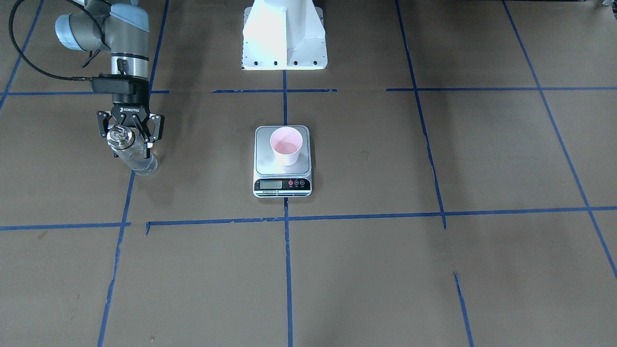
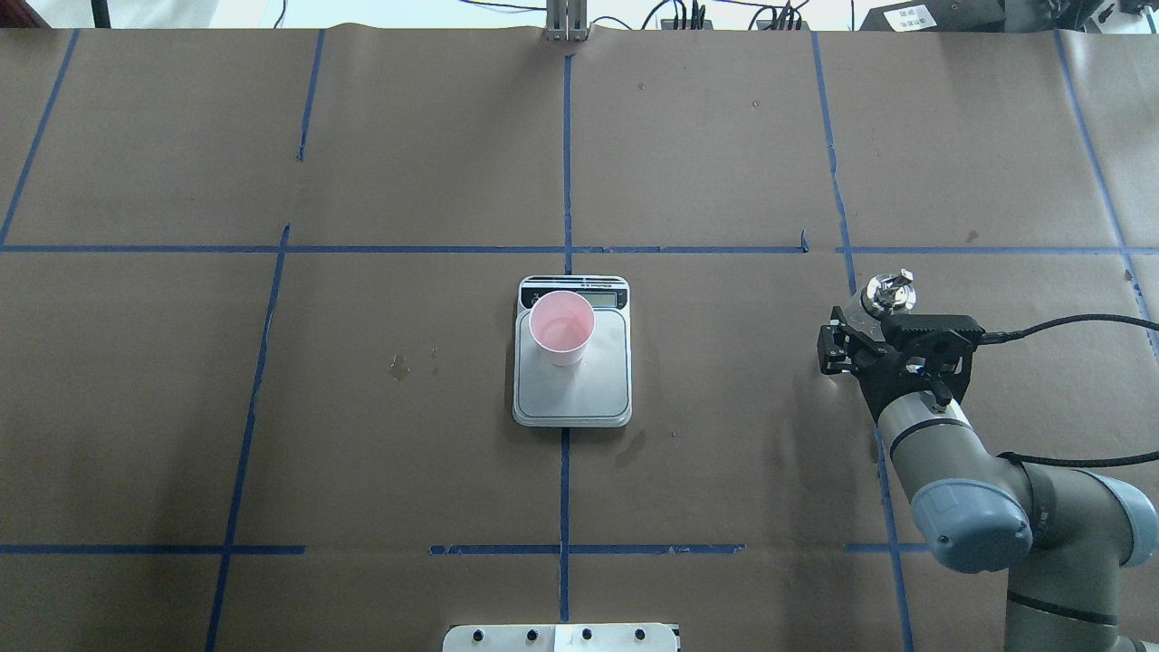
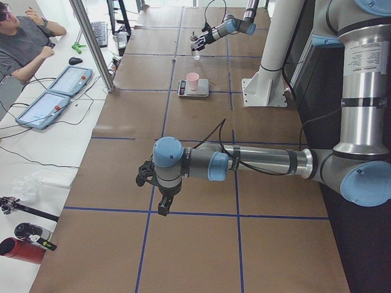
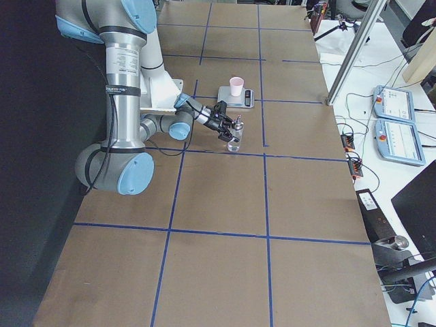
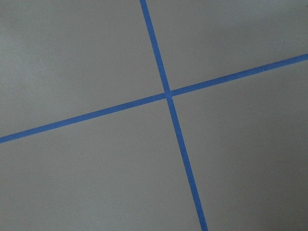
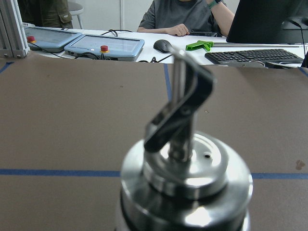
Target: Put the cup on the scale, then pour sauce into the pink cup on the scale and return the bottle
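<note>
**Right arm.** We find the right gripper lowered over the bottle at the robot's right side of the worktop. The jaws stand on either side of the glass body. We cannot tell from any view whether the pads press on the glass or stand just clear of it. The bottle is upright with its base on the brown paper, close to a blue tape line. In the right wrist view its silver pour-spout cap fills the lower centre.

**Left arm.** The left gripper appears only in the side view from the robot's left, raised over the worktop and well apart from the task items. Its jaws stand wide open. The left wrist view shows only paper and crossing tape.

**Task items.** The scale lies at the worktop centre, on a tape line. The cup stands upright on the steel platform, mouth up, well apart from the bottle.
</note>
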`<state>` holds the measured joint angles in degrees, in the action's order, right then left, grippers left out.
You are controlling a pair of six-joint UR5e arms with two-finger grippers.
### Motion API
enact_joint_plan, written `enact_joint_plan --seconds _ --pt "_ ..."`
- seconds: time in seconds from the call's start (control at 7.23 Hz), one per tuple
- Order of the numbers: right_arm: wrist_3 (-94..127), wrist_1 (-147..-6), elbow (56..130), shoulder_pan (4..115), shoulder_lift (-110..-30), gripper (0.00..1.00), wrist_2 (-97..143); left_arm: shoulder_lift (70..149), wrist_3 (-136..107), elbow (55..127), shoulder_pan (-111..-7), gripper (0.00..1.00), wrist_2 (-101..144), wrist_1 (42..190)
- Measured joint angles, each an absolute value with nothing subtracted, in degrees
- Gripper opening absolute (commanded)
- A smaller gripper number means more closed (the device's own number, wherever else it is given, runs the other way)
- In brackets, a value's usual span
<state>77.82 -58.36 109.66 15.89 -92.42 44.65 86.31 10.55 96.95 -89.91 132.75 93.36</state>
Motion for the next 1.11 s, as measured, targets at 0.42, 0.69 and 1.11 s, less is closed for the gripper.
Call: enact_joint_plan --seconds 0.42,0.69,1.11 --pt "77.8 -58.4 109.7 15.9 -92.5 0.80 44.6 86.3 10.5 97.0 -89.9 1.00 132.7 93.4" --pt "77.6 -58.4 109.6 15.9 -92.5 0.97 44.6 86.3 10.5 97.0 -89.9 1.00 132.7 93.4" --pt "77.4 -58.4 109.6 15.9 -92.5 1.00 44.6 86.2 10.6 96.9 -89.9 1.00 132.7 93.4"
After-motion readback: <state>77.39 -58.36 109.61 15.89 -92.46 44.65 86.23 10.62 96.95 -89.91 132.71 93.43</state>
